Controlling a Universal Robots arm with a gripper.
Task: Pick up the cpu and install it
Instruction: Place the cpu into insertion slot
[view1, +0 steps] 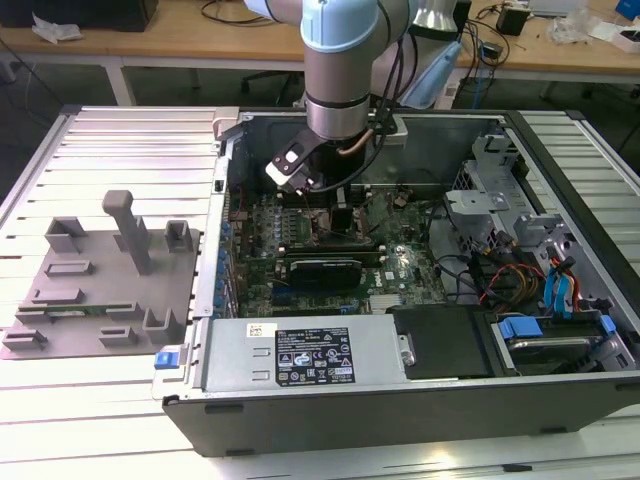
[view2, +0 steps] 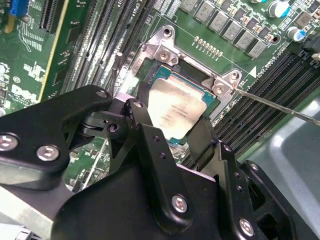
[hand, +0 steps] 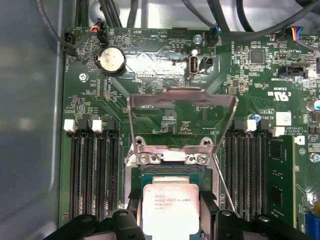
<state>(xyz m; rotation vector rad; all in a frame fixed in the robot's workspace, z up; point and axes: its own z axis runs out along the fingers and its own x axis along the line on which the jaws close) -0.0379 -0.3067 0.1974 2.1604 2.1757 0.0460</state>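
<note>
The cpu (hand: 170, 212), a small square chip with a pale silvery top, lies level over the open motherboard socket (hand: 170, 175); the second wrist view shows the cpu (view2: 175, 105) between the socket's metal corners. My gripper (hand: 171, 210) has its black fingers (view2: 137, 117) against two opposite edges of the chip, shut on it. In the exterior view my gripper (view1: 340, 218) reaches down into the open computer case over the middle of the motherboard. The socket's metal load plate (hand: 181, 117) stands swung open behind the chip. Whether the chip rests fully in the socket cannot be told.
A thin retention lever (view2: 280, 106) sticks out beside the socket. Memory slots (hand: 92, 170) flank it on both sides. The grey plastic fixture tray (view1: 100, 290) with posts lies outside the case at the exterior view's left. The power supply (view1: 300, 360) and drive cage with cables (view1: 520, 250) crowd the case.
</note>
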